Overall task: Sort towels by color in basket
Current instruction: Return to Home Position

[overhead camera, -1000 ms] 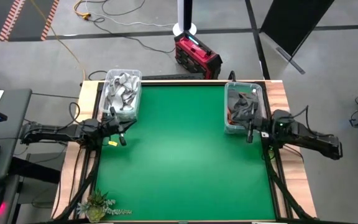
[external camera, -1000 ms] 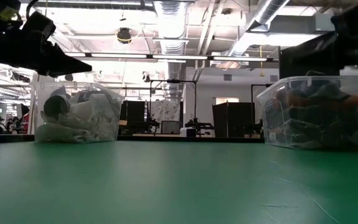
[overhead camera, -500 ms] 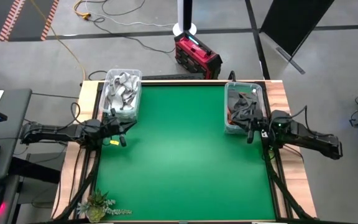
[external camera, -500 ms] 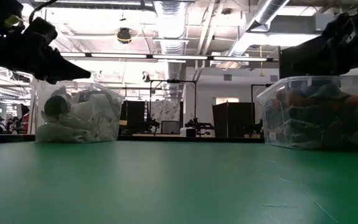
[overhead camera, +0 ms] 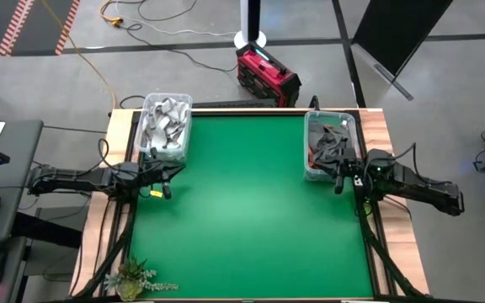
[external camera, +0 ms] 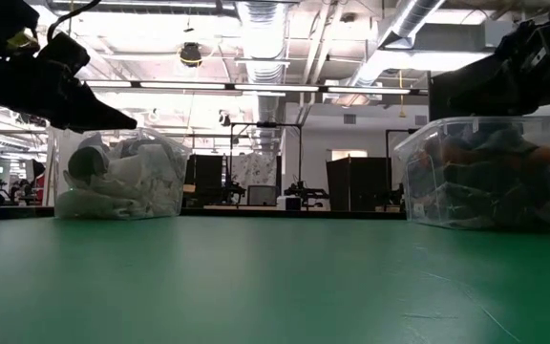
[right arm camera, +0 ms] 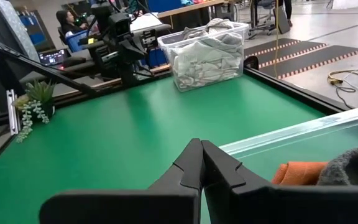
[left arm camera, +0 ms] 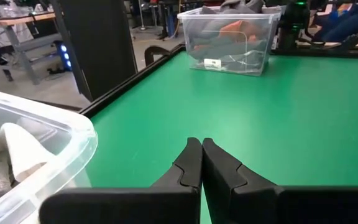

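Note:
Two clear plastic baskets stand on the green mat. The far-left basket (overhead camera: 165, 126) (external camera: 117, 177) (right arm camera: 207, 53) holds white and light grey towels (right arm camera: 211, 43). The far-right basket (overhead camera: 328, 145) (external camera: 485, 172) (left arm camera: 232, 37) holds dark grey and rust orange towels (right arm camera: 297, 171). My left gripper (overhead camera: 164, 175) (left arm camera: 197, 143) hovers shut and empty at the table's left edge, just near of the left basket. My right gripper (overhead camera: 338, 178) (right arm camera: 199, 144) hovers shut and empty at the right edge, beside the right basket's near end.
The green mat (overhead camera: 251, 202) lies bare between the two baskets. A small plant (overhead camera: 133, 276) (right arm camera: 33, 99) sits at the near left corner. A red case (overhead camera: 268, 74) stands on the floor beyond the far edge. A person sits in the room behind the left arm.
My left gripper has tipped its fingers a little downward without leaving its place. My right gripper has rolled about its own pointing line, also staying in place. Both have stayed shut. The baskets and towels have not moved.

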Tool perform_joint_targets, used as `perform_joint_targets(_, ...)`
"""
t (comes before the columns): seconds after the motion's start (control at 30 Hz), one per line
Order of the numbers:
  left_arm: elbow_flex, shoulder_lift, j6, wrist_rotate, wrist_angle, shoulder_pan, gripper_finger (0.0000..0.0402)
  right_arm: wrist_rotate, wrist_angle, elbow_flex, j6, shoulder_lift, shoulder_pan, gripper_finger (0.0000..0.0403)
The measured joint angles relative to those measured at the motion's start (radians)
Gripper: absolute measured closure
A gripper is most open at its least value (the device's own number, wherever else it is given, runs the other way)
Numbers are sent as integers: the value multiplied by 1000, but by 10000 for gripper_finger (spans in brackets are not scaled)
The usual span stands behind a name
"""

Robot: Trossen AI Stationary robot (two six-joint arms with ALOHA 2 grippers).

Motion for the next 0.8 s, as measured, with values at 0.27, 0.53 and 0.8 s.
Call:
perform_joint_targets(0.27,-1,0,-5,0,-6,0,401,0,0,0,2,0,0,371)
perform_joint_targets(0.53,-2,0,-6,-1,-8,0,401,0,0,0,2,0,0,371)
perform_joint_targets(0.8,-3,0,-5,-1,-9,0,401,0,0,0,2,0,0,371)
